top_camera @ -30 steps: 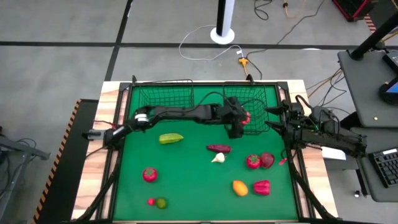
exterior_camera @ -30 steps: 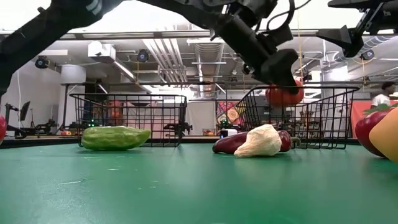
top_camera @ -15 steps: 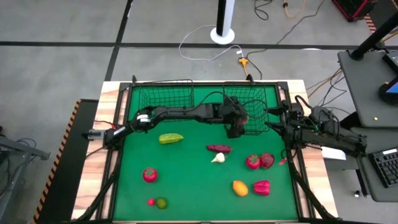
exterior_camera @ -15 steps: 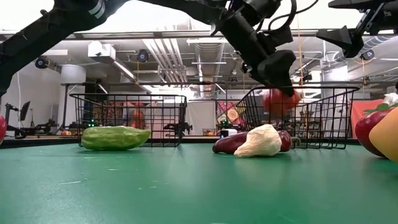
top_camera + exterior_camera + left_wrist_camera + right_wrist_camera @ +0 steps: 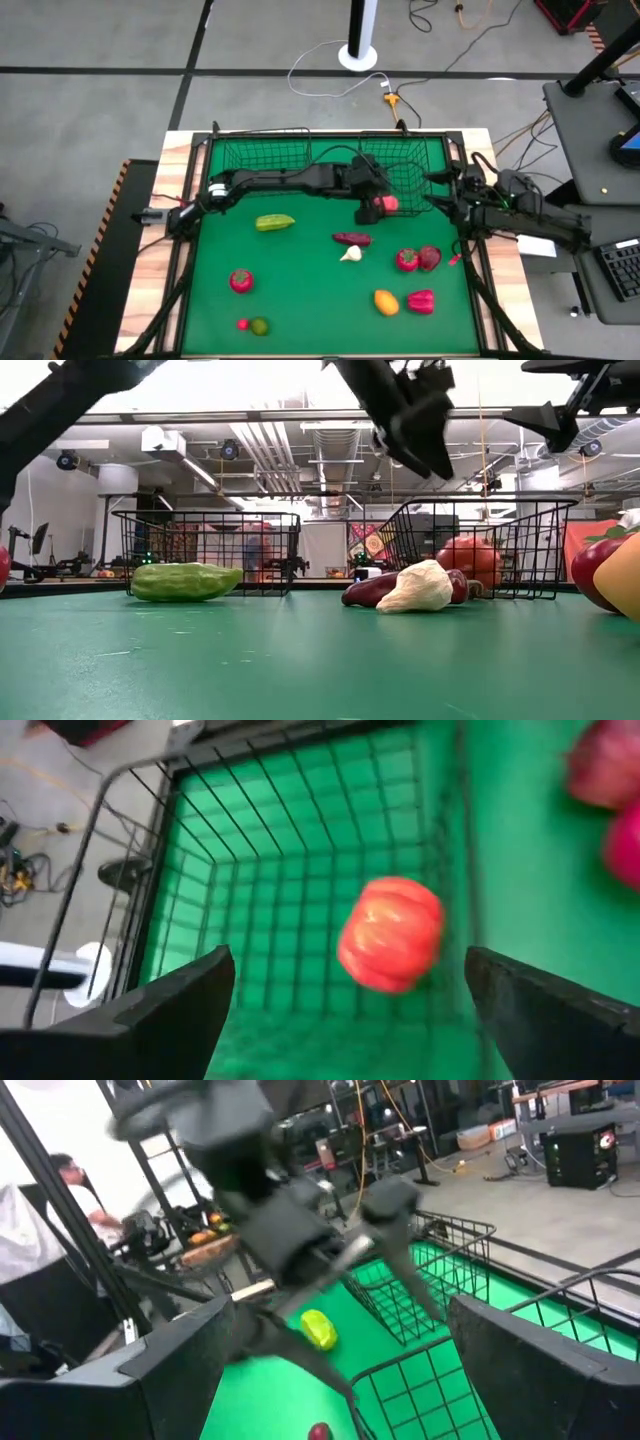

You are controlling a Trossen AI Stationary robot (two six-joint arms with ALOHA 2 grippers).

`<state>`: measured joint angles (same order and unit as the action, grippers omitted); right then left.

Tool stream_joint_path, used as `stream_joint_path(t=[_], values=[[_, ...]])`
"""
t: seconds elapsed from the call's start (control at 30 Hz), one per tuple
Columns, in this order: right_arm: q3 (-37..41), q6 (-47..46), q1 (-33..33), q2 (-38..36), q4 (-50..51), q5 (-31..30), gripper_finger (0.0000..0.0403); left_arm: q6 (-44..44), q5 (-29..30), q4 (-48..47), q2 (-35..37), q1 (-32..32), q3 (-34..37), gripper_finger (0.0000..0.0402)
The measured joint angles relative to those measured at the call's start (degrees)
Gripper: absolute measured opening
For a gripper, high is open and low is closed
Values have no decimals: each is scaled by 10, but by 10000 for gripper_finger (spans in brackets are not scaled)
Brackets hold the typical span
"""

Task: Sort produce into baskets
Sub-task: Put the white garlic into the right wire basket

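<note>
My left gripper [image 5: 368, 208] hangs open above the right basket [image 5: 428, 150], clear of everything. A round red piece of produce [image 5: 392, 932] lies on that basket's mesh floor near its front wall, below and between the spread fingers. The left basket [image 5: 262, 152] stands beside it at the far edge. On the green mat lie a yellow-green oblong [image 5: 275, 222], a purple piece [image 5: 351, 239], white garlic [image 5: 350, 254], two red pieces [image 5: 407, 260], an orange one [image 5: 386, 300], a red pepper [image 5: 421, 300], another red one [image 5: 241, 281] and a lime [image 5: 259, 325]. My right gripper [image 5: 440, 190] waits open at the table's right edge.
The two black wire baskets stand side by side along the far edge. A raised frame [image 5: 200, 240] borders the mat. The mat's middle and near left hold open room. A person [image 5: 40, 1210] stands beyond the table in the right wrist view.
My left gripper has let go of the round red piece, which has dropped from just above the right basket's rim onto its floor and lies there now. The gripper has then risen a little, to just above the basket's rim.
</note>
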<state>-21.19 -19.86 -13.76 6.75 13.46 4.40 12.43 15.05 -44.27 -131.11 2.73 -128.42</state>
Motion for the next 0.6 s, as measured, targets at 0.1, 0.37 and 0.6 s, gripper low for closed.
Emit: stream_joint_path(t=[0.1,0.37,0.6], values=[[-4,7,0,46,-30,3,359,-14,7,-58,31,-8,19,367],[-90,34,13,189,-3,44,359,-98,88,-77,195,-58,222,366],[-202,58,32,274,95,32,359,-212,206,62,400,-147,487,366]])
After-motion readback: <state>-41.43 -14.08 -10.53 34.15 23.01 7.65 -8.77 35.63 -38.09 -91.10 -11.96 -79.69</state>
